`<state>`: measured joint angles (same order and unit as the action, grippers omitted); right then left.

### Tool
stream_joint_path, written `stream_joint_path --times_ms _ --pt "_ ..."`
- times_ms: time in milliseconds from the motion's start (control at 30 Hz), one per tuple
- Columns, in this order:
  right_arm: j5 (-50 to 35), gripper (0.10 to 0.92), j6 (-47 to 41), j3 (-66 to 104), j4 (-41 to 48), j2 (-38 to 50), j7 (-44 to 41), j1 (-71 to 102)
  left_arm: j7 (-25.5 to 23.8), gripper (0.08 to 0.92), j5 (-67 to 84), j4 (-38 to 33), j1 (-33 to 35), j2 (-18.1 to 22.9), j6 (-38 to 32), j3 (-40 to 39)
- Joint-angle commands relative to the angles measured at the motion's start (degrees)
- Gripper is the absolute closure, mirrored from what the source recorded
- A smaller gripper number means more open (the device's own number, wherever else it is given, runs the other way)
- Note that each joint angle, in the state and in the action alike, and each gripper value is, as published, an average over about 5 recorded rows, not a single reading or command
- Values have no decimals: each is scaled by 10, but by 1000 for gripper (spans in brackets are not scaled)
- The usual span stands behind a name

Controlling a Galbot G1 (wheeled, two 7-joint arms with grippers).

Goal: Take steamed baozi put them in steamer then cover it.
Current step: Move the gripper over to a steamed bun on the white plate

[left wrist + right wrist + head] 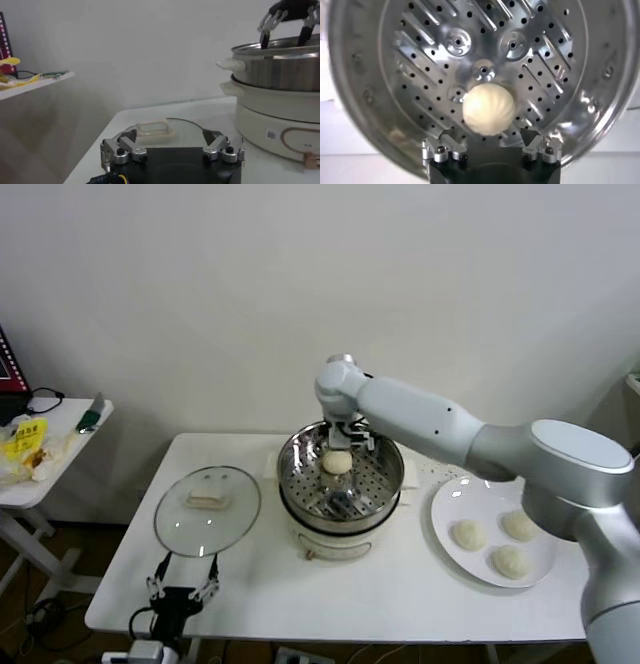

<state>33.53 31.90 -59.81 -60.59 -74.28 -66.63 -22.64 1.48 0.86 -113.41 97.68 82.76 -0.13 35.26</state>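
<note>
Plainly we hold our right pincer (492, 150) released above the soft, light baozi (488, 109) in the steamer (385, 446); we would grip its sides gently

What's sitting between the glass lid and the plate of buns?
The steamer with one bun inside, seen in the head view, between lid and plate.

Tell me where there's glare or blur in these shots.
Right wrist view: bright reflections streak the steamer floor, the bun is sharp, and the rim is soft. Left wrist view: the near left gripper is dark and blurry, with the lid hazy. Head view: evenly lit, with small highlights on the steamer rim.
</note>
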Motion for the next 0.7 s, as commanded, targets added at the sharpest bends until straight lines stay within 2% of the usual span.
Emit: stream_joint_path --times_ms 33,200,300,367,533,700 --pt "-263 203 -109 -88 -72 140 -5 -124 2 177 -3 -4 5 1 1 -1" --pt "-497 203 -305 -230 -156 262 57 -239 2 177 -8 -8 7 0 2 -2" --pt "-600 203 -419 -268 -190 340 64 -262 3 177 -10 -8 7 0 2 -4" --pt "-642 203 -466 -276 -200 382 63 -257 4 177 -10 -8 8 0 1 -5" --pt "-641 203 -495 -278 -210 454 57 -202 5 177 -11 -11 12 1 -1 -7" --pt "-537 203 -486 -193 -190 481 49 -58 5 177 -10 -14 13 3 -1 -8"
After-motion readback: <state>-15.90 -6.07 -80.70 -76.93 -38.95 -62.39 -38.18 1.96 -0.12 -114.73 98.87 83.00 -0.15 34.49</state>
